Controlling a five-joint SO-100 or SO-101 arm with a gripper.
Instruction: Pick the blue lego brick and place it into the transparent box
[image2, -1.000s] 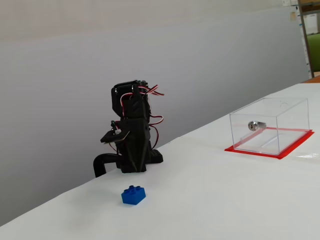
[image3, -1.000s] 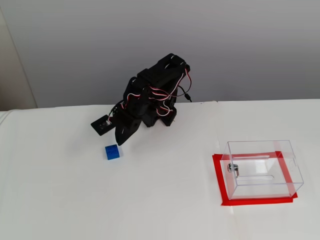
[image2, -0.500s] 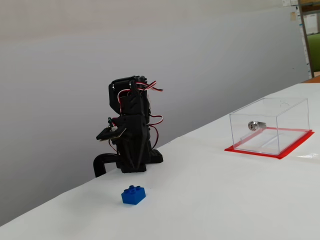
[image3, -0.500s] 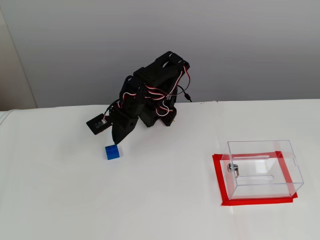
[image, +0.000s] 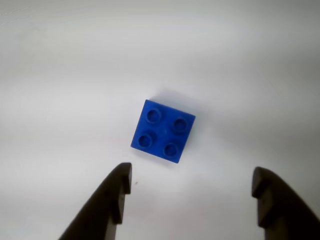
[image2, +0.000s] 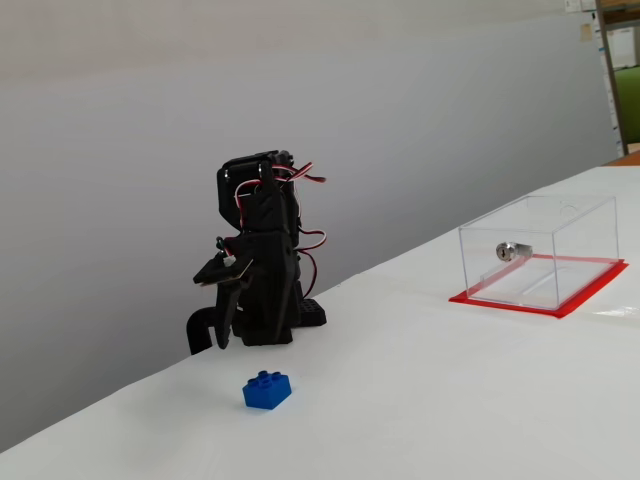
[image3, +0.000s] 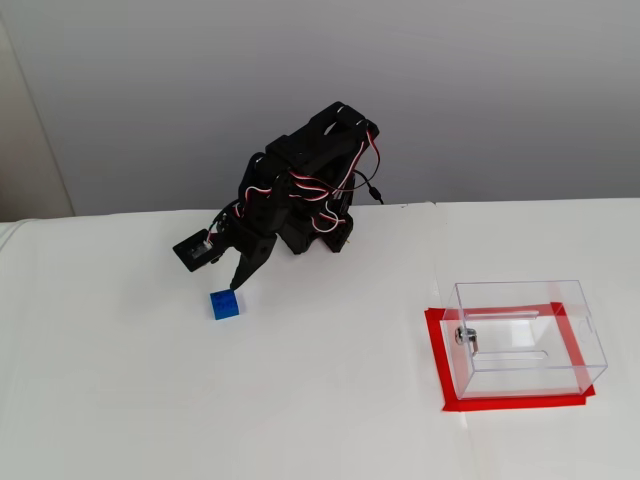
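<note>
pincer (image: 190, 187) now spread apart, above brick (image: 163, 131)

Black arm (image3: 300, 190), apparently red-white cables (image3: 330, 185).

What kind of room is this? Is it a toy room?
Probably a robot test lab, not a toy room: a bare white table, a small wired arm's gripper, one blue lego brick and a taped-down transparent box.

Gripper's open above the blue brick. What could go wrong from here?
1. The blue lego brick sits rotated relative to the open gripper; the fingers may meet corners and twist or squirt it out.
2. It lies ahead of the fingertips in the wrist view, so descending straight may miss it.
3. The transparent box has a small silver lock in its wall; the dropped brick could hit it.
</note>
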